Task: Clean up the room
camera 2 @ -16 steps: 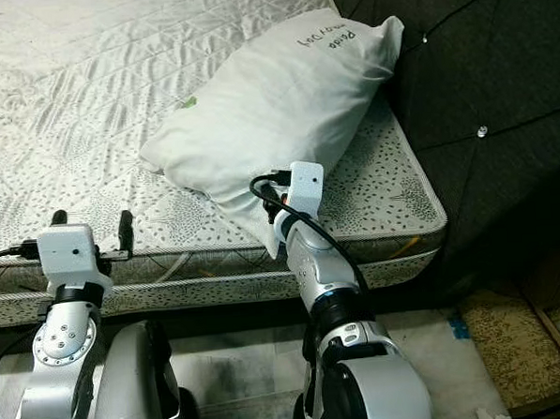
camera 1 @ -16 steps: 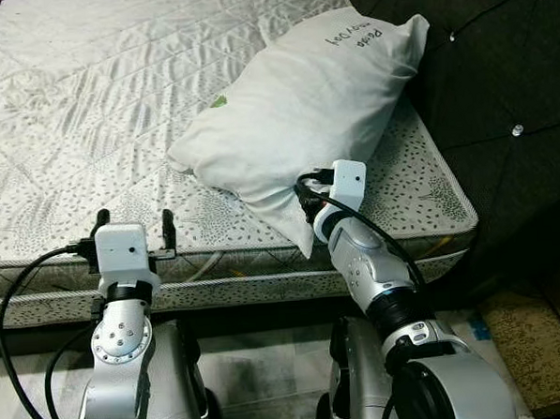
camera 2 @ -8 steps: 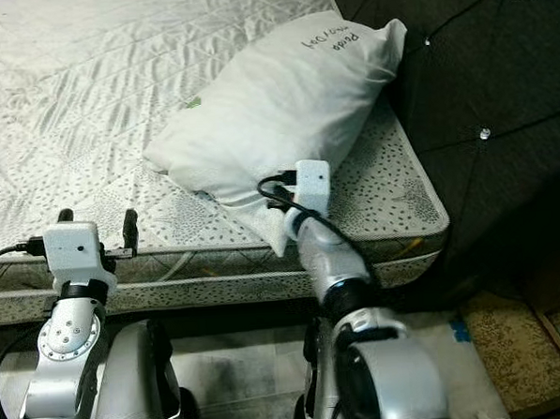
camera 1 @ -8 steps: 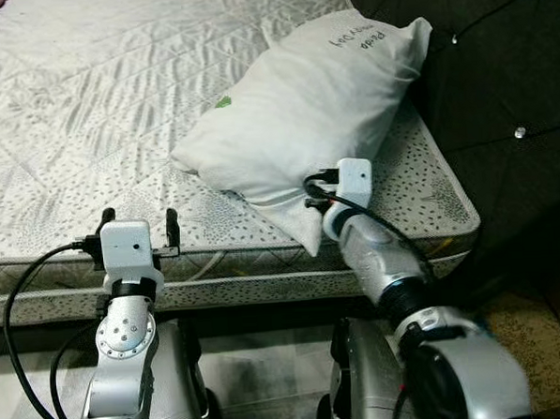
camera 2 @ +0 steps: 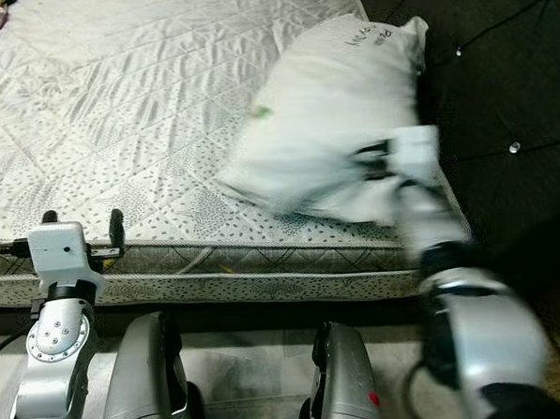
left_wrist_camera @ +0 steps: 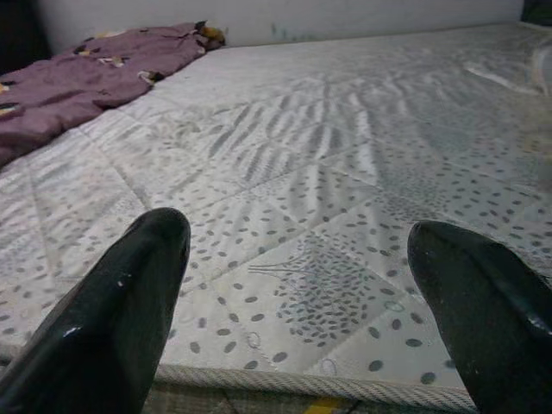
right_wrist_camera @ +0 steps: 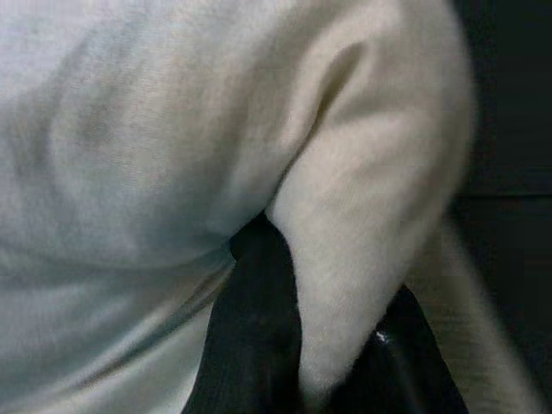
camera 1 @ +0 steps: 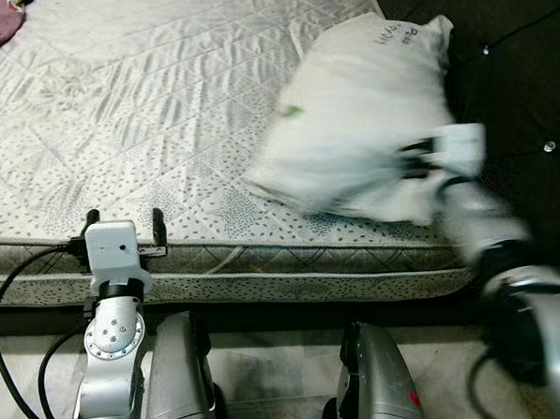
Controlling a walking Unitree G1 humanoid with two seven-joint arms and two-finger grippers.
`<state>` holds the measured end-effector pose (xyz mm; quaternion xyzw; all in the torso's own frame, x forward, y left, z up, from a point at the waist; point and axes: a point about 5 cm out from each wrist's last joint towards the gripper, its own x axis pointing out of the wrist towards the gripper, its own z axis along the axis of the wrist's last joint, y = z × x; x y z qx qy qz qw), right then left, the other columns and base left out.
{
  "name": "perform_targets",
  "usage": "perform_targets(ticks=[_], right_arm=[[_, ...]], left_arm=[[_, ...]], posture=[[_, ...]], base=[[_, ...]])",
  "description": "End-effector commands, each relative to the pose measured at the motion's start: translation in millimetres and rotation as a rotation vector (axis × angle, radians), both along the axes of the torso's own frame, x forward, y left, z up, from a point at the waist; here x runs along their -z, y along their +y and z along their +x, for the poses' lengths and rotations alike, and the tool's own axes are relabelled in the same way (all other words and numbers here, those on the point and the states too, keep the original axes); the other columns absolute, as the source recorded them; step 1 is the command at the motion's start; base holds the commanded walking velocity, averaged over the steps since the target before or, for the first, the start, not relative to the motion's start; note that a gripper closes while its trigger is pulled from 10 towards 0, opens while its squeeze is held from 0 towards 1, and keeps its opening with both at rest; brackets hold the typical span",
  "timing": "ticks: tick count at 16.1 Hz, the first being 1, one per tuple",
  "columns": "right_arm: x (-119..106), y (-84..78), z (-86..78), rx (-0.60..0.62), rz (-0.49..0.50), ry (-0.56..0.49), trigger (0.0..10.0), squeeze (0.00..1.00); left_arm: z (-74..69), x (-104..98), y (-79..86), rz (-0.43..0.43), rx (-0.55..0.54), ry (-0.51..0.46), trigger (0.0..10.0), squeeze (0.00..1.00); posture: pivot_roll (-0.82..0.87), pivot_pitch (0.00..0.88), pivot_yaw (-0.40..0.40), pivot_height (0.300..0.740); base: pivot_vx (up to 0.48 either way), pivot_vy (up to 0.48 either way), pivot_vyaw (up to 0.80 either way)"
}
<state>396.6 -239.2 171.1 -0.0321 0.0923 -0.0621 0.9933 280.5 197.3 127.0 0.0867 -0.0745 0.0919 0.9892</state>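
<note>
Pillow (camera 1: 351, 131) shifted headboardward, right tool (right_wrist_camera: 332, 362) clamped.

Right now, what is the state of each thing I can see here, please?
Large white pillow: on the mattress, motion-blurred, one corner pinched.
Right pincer: shut on the pillow's corner.
Left pincer: open, holding nothing, at the mattress edge.
White quilted mattress: bare, without a sheet.
Purple cloth: crumpled at the far corner of the mattress.

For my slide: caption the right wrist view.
Right gripper pinching a corner of the plump white fabric pillow between its two black fingers.
</note>
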Motion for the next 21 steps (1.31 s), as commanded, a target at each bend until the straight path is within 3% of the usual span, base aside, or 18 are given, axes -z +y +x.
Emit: perform_targets(ticks=[1,3,6,10,14,19,21], right_arm=[[-34,-15.5,4.4,0.058,-0.031,-0.127,0.0,0.0],[-68,-64.8,-7.7,0.251,-0.126,-0.235,0.0,0.0],[-77,-76.5,-11.9,0.271,-0.148,-0.258,0.0,0.0],[-34,-56.2,-13.4,0.171,-0.152,-0.201,0.0,0.0],[21,-29.5,-27.5,0.156,-0.063,-0.159,0.0,0.0],[41,-10.1,-38.4,0.119,-0.015,-0.144,0.0,0.0],[24,-17.6,-27.4,0.099,-0.057,-0.154,0.0,0.0]], left_arm=[[-1.7,4,-3.8,0.001,0.006,0.007,10.0,0.0],[-1.2,6,-5.7,0.0,0.012,0.012,10.0,0.0],[0.3,4,-3.0,0.006,0.007,0.01,10.0,0.0],[-3.4,6,-1.8,0.01,0.001,0.013,10.0,0.0],[-5.5,8,-2.1,0.023,0.015,0.027,10.0,0.0],[-1.5,4,3.0,0.039,0.018,0.023,10.0,0.0],[-1.9,5,0.1,0.038,0.021,0.022,10.0,0.0]], posture=[[0.02,0.12,-0.109,0.519],[0.01,0.122,-0.101,0.519],[0.01,0.123,-0.099,0.519],[0.02,0.129,-0.099,0.519],[0.01,0.136,-0.084,0.519],[0.01,0.138,-0.07,0.519],[0.01,0.136,-0.072,0.519]], base=[[0.0,0.0,0.0],[0.0,0.0,0.0],[0.0,0.0,0.0],[0.0,0.0,0.0],[0.0,0.0,0.0],[0.0,0.0,0.0],[0.0,0.0,0.0]])
